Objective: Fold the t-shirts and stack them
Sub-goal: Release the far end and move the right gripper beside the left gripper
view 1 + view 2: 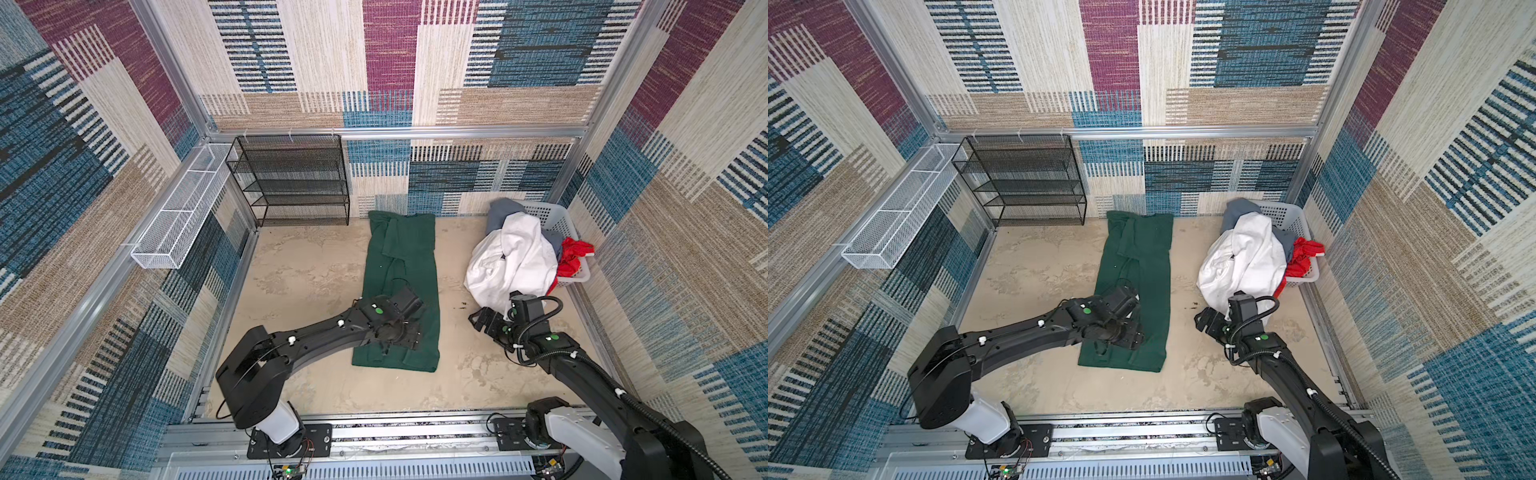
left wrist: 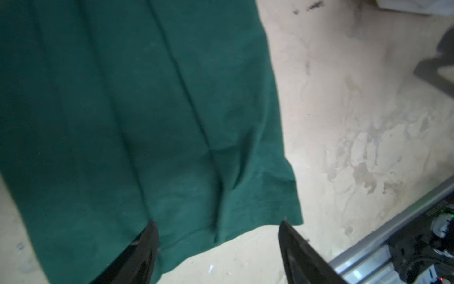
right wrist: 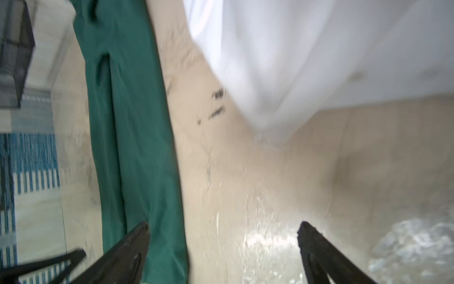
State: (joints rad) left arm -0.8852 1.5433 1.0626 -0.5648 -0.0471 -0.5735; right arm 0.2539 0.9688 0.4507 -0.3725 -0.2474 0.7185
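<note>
A dark green t-shirt (image 1: 399, 270) lies folded in a long strip down the middle of the table (image 1: 307, 270). The left gripper (image 2: 217, 222) hovers over its near hem, jaws spread and empty. The right gripper (image 3: 223, 225), jaws likewise parted, hangs over the table. In the far right corner, the pale basket (image 1: 552, 216) holds a grey t-shirt (image 1: 500, 210), a red t-shirt (image 1: 575, 257) and a white t-shirt (image 1: 511, 257) that spills over its front.

Dark green t-shirt (image 1: 409, 266), white t-shirt (image 1: 515, 257)

Black mesh rack (image 1: 291, 183), wire tray (image 1: 183, 208), basket (image 1: 556, 219)
</note>
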